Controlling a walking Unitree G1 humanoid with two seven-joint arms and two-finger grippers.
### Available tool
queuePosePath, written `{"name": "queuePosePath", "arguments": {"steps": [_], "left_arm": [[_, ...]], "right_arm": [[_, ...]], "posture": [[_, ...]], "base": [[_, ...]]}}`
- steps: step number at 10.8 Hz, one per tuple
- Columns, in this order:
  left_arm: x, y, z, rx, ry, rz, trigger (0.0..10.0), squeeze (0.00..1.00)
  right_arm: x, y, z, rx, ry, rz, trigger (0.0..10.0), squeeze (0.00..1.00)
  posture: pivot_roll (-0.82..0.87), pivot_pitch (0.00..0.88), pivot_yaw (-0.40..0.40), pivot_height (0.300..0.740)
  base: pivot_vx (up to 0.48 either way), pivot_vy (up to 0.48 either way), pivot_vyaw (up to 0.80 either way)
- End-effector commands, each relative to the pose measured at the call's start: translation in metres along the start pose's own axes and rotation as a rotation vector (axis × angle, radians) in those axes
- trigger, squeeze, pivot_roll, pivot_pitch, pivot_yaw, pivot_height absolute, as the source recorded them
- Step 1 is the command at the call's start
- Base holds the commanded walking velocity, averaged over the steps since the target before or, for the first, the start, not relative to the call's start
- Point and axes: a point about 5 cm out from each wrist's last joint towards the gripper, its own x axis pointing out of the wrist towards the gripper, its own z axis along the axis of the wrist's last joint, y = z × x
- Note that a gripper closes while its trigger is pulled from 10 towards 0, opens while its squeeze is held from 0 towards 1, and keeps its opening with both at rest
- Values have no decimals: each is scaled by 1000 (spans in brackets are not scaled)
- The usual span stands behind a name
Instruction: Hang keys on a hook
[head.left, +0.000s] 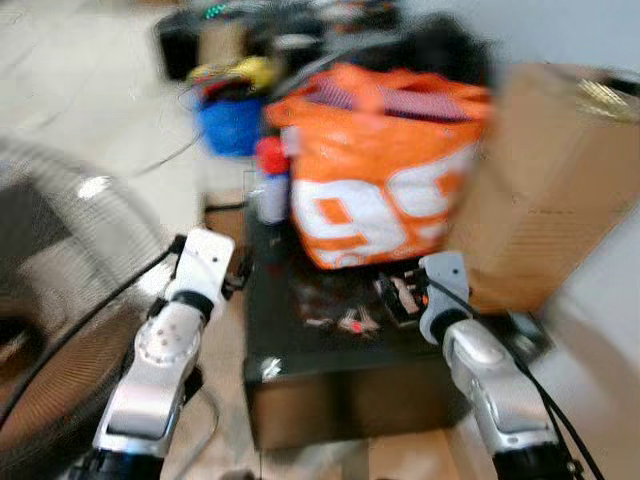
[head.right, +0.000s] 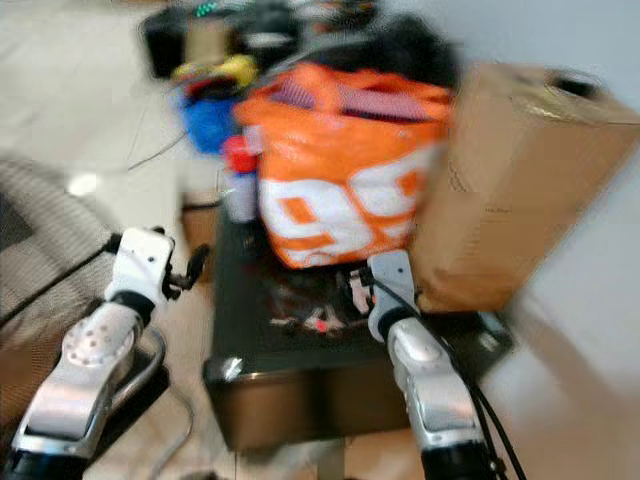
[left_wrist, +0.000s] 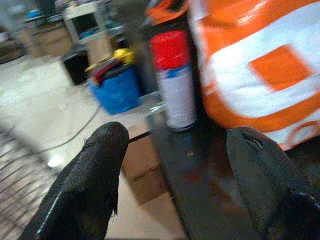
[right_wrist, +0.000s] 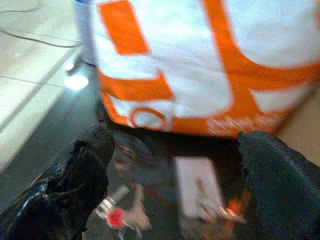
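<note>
Now right gripper (right_wrist: 175, 165), jaws apart, just above keys (right_wrist: 125, 212).

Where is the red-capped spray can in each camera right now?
Left eye view: spray can at the orange bag's left side, on the black table.
Right eye view: same spot, left of the bag.
Left wrist view: centre, beyond the open left gripper.
Right wrist view: cannot tell.
Shared landmark: the orange bag.

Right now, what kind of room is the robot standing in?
Probably a cluttered storage corner of a home. A big cardboard box and an orange bag crowd a low black table, with a spray can beside them and more clutter behind.
</note>
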Motion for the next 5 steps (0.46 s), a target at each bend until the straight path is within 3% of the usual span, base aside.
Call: {"name": "queuePosePath", "arguments": {"steps": [1, 2, 5], "left_arm": [[1, 0, 2, -5, -14, 4, 10000, 0], [1, 0, 2, -2, -14, 4, 10000, 0], [2, 2, 3, -22, -27, 11, 10000, 0]], "right_arm": [[-1, -8, 9, -2, -40, -39, 10000, 0], [-1, -9, 9, 14, -42, -36, 10000, 0], [-1, -11, 7, 49, -37, -48, 10000, 0]], "posture": [[-23, 0, -52, 740], [-23, 0, -51, 740], [-19, 0, -54, 740]], "base": [[0, -480, 0], [0, -480, 0], [0, 0, 0]]}}
